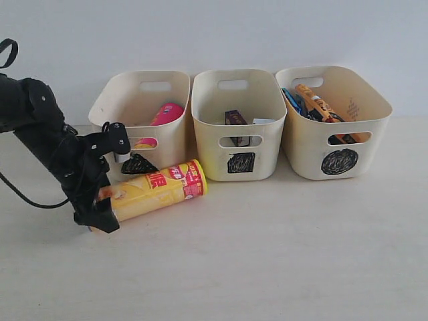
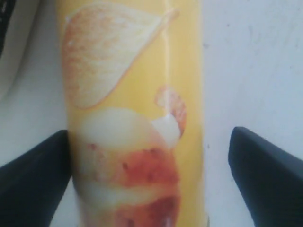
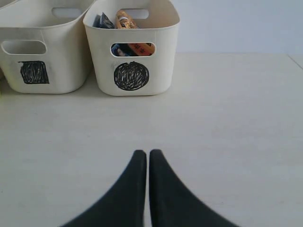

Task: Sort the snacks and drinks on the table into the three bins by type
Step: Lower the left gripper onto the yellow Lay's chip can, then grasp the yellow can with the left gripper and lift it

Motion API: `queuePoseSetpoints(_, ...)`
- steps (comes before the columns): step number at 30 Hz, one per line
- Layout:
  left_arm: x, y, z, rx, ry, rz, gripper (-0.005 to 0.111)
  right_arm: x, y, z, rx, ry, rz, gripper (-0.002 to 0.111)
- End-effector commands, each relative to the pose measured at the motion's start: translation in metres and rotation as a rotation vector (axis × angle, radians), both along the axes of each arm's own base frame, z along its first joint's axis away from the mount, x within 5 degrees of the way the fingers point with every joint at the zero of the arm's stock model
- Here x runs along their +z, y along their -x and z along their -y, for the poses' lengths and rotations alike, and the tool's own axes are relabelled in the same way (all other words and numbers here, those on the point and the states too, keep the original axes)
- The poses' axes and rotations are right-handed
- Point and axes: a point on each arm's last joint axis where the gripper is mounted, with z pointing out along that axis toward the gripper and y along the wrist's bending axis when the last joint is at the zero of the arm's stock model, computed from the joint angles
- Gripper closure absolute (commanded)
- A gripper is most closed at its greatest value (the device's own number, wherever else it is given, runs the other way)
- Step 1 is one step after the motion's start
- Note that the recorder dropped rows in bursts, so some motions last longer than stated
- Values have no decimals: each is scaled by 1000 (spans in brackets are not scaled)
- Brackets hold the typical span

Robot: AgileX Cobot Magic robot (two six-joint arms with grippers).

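The yellow chip tube (image 1: 160,189) lies on its side on the table (image 1: 267,254) in front of the triangle bin (image 1: 175,134). My left gripper (image 1: 100,207) straddles its bottom end. In the left wrist view the tube (image 2: 132,118) fills the space inside the gripper (image 2: 149,132): one finger (image 2: 38,179) touches it and the other stands apart, so the gripper is open. The pink tube (image 1: 167,112) lies in the triangle bin. My right gripper (image 3: 147,152) hovers shut and empty over bare table.
The square bin (image 1: 214,140) holds a dark purple carton (image 1: 235,119) and a white one (image 1: 263,121). The circle bin (image 1: 301,147) holds orange (image 1: 317,103) and blue (image 1: 292,100) bags. The right wrist view faces the square bin (image 3: 61,71) and the circle bin (image 3: 156,66).
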Motion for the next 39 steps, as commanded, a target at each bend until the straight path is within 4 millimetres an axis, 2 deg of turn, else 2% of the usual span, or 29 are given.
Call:
queuePoseSetpoints(1, 2, 4, 3, 30, 49, -45, 27, 0, 0, 0, -3, 11, 10, 108)
queuePoseSetpoints(4, 2, 3, 10, 111, 89, -50, 27, 0, 0, 0, -3, 11, 10, 108)
queuePoseSetpoints(9, -5, 6, 43, 58, 82, 10, 27, 0, 0, 0, -3, 11, 10, 108)
queuePoseSetpoints(13, -13, 7, 55, 40, 80, 24, 27, 0, 0, 0, -3, 11, 10, 108)
queuePoseSetpoints(15, -19, 8, 58, 35, 75, 13, 36, 0, 0, 0, -3, 11, 10, 108)
queuePoseSetpoints(16, -23, 8, 59, 33, 72, 7, 51, 0, 0, 0, -3, 11, 10, 108)
queuePoseSetpoints(17, -25, 8, 58, 32, 69, 3, 59, 0, 0, 0, -3, 11, 10, 108)
queuePoseSetpoints(21, -27, 10, 58, 18, 62, -22, 102, 0, 0, 0, -3, 11, 12, 108)
queuePoseSetpoints(24, -22, 14, 58, -3, 62, -51, 102, 0, 0, 0, -3, 11, 12, 108)
queuePoseSetpoints(29, 5, 19, 58, -17, 80, -32, 102, 0, 0, 0, -3, 11, 12, 108)
queuePoseSetpoints(33, 38, 28, 57, -41, 107, -21, 102, 0, 0, 0, -3, 11, 12, 108)
queuePoseSetpoints(36, 73, 47, 54, -118, 118, -43, 102, 0, 0, 0, -3, 11, 12, 108)
queuePoseSetpoints(37, 81, 48, 53, -105, 128, -23, 102, 0, 0, 0, -3, 11, 12, 108)
queuePoseSetpoints(39, 107, 43, 47, 35, 200, 95, 102, 0, 0, 0, -3, 11, 12, 108)
